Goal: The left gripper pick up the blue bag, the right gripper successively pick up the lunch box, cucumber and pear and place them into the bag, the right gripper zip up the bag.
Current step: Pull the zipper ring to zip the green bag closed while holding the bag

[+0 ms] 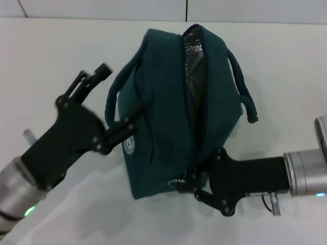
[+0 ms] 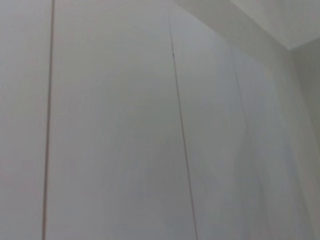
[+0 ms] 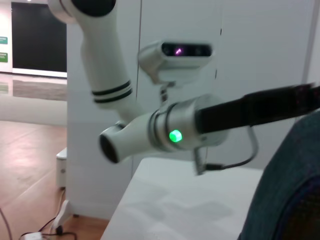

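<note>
Left pincer [image 1: 110, 109], nearest our head camera, fingers spread wide; lower finger in the air above blue bag [image 1: 168, 117], upper finger free near left handle loop. Bag at table [image 1: 46, 61] centre, zipper mostly unzipped, foil lining visible. Right pincer [image 1: 191, 185] at bag's near end by ring zipper pull; its fingers are closed on the pull.

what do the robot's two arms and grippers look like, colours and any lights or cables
Both are black two-finger linkage grippers on silver cylindrical wrists. The left gripper has a green light on its wrist. The right gripper has a small bluish light and a thin cable looped under its wrist. The right wrist view shows the left arm's white tubular links with black bands.
</note>
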